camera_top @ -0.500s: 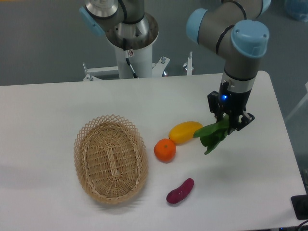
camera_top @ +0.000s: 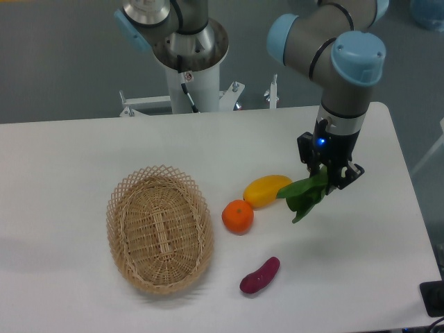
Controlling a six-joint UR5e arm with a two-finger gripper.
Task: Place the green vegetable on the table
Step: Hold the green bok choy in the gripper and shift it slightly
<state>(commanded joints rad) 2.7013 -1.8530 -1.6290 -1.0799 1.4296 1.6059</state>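
Item: the green vegetable [camera_top: 304, 197], leafy, dark green, with a paler stalk end in the gripper. It hung pinched in the gripper [camera_top: 331, 178], leaves drooping down and to the side, apparently clear of the table [camera_top: 83, 152] (contact could not be ruled out from this one view).

Change noted: against the picture half a second before, gripper and vegetable had barely moved. The other items had not moved. Judged from this, the carry was nearly stationary over the right side of the table, and the placing itself was not yet done; a descent and release remained.

Gripper: dark, two-fingered, with a lit blue indicator above it, fingers closed on the vegetable's stalk region. It was mounted on a grey arm with pale blue joint caps.

Table: flat, white, matte, with rounded corners.

Other entries:
- Yellow mango, smooth, oblong, just beside the vegetable's leaf tips.
- Orange [camera_top: 237, 216], round, lightly dimpled, touching or nearly touching the mango.
- Purple vegetable [camera_top: 260, 275], oblong, glossy, lying nearer the front edge.
- Wicker basket [camera_top: 158, 229], oval, open weave with a scalloped rim, well apart from the vegetable, nothing visible inside.
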